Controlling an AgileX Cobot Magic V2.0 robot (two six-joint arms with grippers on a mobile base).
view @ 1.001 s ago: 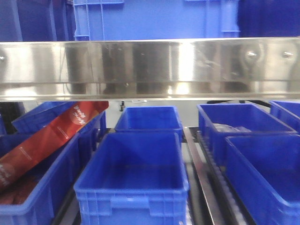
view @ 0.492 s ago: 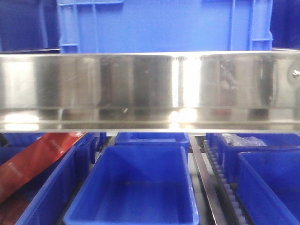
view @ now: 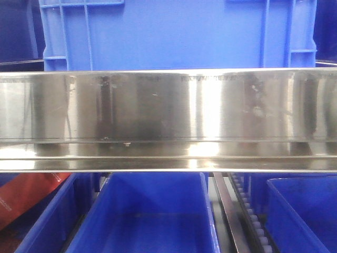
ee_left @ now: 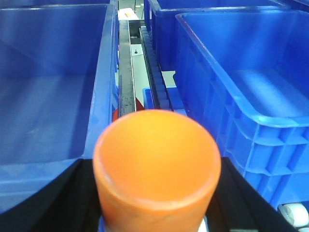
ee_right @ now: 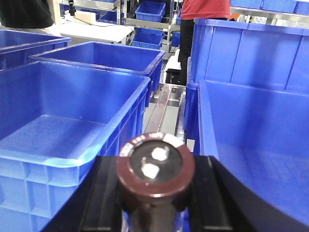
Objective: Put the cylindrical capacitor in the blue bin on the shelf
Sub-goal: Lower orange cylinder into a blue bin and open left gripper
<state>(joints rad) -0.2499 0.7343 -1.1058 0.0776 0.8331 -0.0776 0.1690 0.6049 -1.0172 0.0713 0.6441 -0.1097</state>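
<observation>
The cylindrical capacitor [ee_right: 155, 164] is a dark brown-black stub with two pale terminals on its end face. My right gripper [ee_right: 155, 205] is shut on it, black fingers [ee_right: 104, 193] on either side, above the gap between two blue bins [ee_right: 63, 116]. My left gripper [ee_left: 157, 208] is shut on an orange cylinder [ee_left: 157, 164], over the gap between two blue bins [ee_left: 48, 82]. The shelf's shiny steel front rail [view: 168, 118] crosses the front view. A big blue bin [view: 179, 31] stands on the tier above it. Neither gripper shows in the front view.
Below the rail sit a blue bin [view: 152, 211], a red bag [view: 26, 195] at the left, and a roller track [view: 247, 211]. A metal rail [ee_left: 126, 82] runs between the left-wrist bins. A tall blue bin [ee_right: 256, 130] stands at the right; a person in red [ee_right: 205, 8] stands behind.
In the front view the steel rail has dropped lower in the frame. More of the upper bin shows, and the lower bins and red bag have slid partly out of sight.
</observation>
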